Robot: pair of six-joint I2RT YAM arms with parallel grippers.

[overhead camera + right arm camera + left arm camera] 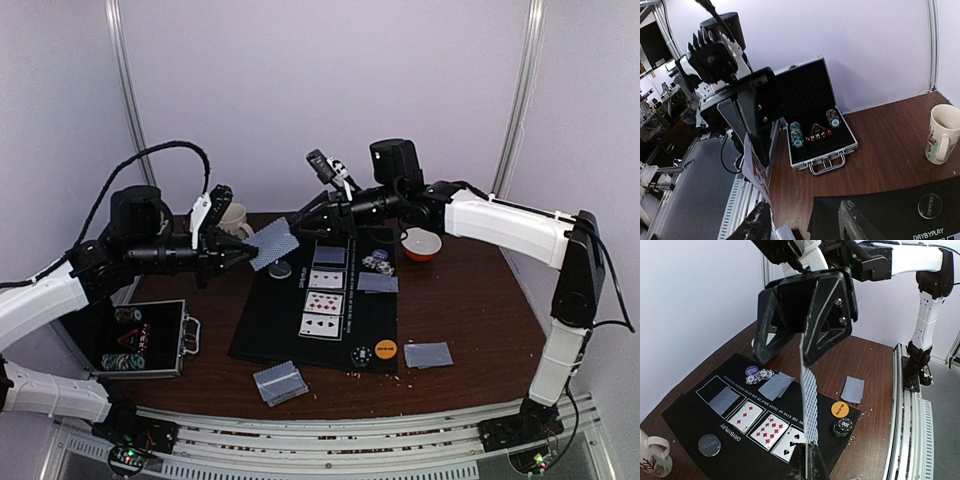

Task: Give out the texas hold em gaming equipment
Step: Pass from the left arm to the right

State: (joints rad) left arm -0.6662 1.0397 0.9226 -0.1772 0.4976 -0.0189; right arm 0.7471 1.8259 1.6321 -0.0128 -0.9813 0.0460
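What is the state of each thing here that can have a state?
left gripper: jaws shut on a single card
right gripper: jaws open
chip case: lid open
mug: upright
bowl: upright
three cards on the mat: face up

Dark wooden tabletop (470, 300) boxed in by plain pale walls (300, 80).

The walls are smooth and bare with a faint lilac cast, and they rise behind the far edge and along both sides of the tabletop. Two slim silver posts, the left post (128, 80) and the right post (525, 80), run up the two far corners where the wall panels meet. The wood is a deep reddish brown and takes a soft sheen from even, shadowless light. Ribbed aluminium rails (330, 440) run the full width of the near edge. In the left wrist view a flat grey floor (942, 430) lies beyond those rails. In the right wrist view a dim, blurred workroom (655, 75) opens past the left side.
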